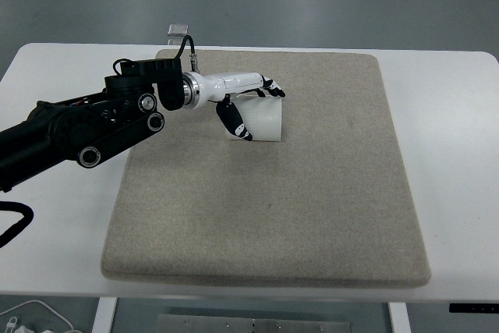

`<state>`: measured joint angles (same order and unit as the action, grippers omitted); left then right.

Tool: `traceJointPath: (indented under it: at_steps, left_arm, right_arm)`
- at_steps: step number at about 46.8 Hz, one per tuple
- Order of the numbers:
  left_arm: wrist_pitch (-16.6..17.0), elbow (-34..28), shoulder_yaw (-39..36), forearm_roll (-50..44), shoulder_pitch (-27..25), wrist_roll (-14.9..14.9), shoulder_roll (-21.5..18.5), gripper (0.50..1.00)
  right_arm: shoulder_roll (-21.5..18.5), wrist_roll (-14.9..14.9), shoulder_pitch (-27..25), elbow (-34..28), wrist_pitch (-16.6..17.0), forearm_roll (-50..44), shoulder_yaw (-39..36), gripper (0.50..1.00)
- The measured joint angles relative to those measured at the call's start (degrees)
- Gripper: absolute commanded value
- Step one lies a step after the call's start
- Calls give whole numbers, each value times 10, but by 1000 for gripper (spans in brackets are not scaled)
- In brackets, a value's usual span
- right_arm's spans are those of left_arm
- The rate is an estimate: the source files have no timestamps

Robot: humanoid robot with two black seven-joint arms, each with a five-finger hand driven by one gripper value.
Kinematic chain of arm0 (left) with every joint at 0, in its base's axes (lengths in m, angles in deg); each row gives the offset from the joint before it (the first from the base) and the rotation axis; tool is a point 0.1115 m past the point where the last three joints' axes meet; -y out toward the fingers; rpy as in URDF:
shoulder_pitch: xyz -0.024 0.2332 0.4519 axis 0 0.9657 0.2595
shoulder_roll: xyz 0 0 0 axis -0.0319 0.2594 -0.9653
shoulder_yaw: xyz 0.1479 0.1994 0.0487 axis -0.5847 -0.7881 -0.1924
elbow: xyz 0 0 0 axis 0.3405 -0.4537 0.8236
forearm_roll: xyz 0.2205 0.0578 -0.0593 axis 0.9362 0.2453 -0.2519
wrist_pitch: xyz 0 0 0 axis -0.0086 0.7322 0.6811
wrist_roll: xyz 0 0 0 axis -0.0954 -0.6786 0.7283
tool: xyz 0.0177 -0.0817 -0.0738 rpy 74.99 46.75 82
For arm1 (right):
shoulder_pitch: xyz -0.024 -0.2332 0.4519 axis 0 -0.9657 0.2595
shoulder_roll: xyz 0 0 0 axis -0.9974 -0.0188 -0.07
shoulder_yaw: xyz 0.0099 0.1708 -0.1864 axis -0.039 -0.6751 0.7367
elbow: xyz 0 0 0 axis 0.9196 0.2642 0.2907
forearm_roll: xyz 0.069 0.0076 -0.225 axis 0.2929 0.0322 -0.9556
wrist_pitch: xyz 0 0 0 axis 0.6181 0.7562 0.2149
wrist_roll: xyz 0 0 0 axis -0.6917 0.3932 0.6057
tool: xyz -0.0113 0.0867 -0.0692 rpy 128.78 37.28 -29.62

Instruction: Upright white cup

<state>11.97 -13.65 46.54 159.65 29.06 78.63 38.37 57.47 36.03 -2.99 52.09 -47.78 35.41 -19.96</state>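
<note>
A white cup [262,118] lies on its side on the grey mat [312,193], toward the mat's far left. My left hand [253,107] reaches over it from the left. Its fingers [271,90] lie along the cup's far upper side and its thumb [235,122] is on the near left side. The fingers are spread around the cup and seem to touch it, but they are not closed tight. The cup rests on the mat. The right arm is out of view.
A small clear bracket [178,31] stands at the table's far edge behind the mat. The white table [444,99] shows on both sides of the mat. A white cable [31,313] lies below the near left corner.
</note>
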Motion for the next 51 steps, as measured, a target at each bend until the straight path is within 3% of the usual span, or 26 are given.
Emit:
traceJointPath:
  at_steps: [20,22,33,51]
  left_arm:
    - [4,3,1,3,1,-1,11,853]
    - [4,3,1,3,1,-1,11,821]
    - [3,3,0,3,2,-2,11,510]
    - [3,1,1,2,6,-2,11,500]
  right_arm:
    - [0,0,0,0,0,0,0,930]
    - [0,0,0,0,0,0,0,930]
    - [0,0,0,0,0,0,0,930]
    - [0,0,0,0,0,0,0,930]
